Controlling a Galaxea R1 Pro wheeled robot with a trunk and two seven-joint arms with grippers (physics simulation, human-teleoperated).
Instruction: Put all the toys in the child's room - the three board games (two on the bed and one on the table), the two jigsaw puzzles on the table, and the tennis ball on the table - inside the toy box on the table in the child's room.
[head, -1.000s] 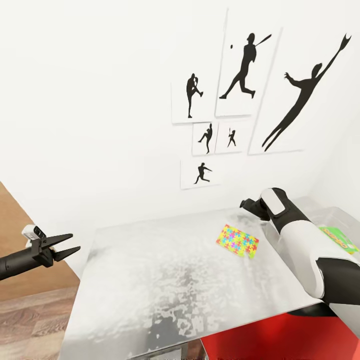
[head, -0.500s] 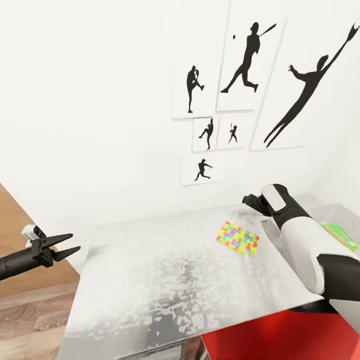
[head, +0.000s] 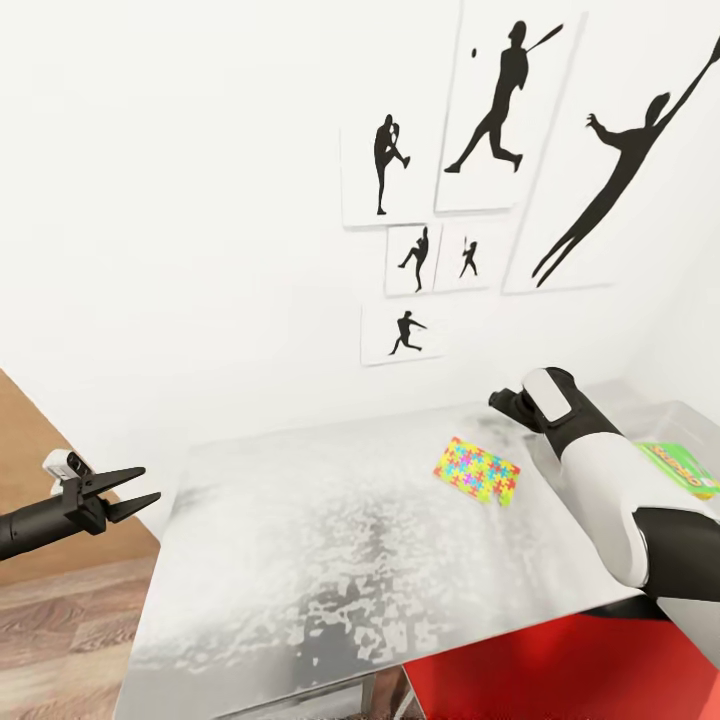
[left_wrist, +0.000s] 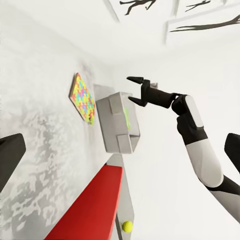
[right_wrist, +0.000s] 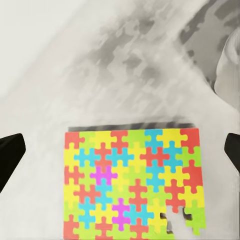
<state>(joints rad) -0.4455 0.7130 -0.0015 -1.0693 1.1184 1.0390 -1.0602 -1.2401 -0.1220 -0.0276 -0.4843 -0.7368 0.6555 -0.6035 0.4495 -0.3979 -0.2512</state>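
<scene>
Table (head: 330, 560), pale and mottled, fills the near ground in the head view, with something red (head: 560, 670) showing under its near right edge. Off its left edge the left gripper (head: 135, 488) hangs over wood floor (head: 60, 640), fingers spread and empty. On the right, the right arm (head: 600, 490) reaches over the table toward the far corner. In the left wrist view the right gripper (left_wrist: 134, 90) is spread and empty, poised above the table. A puzzle (head: 476, 471) lies flat on the table just beside the box (head: 690, 440), between it and the table's middle. Something green with lettering (head: 678, 468) sits inside the box. A tennis ball (left_wrist: 127, 226) shows low beside the red part. Beyond, baseball silhouettes (head: 490, 110) hang on the white wall.
</scene>
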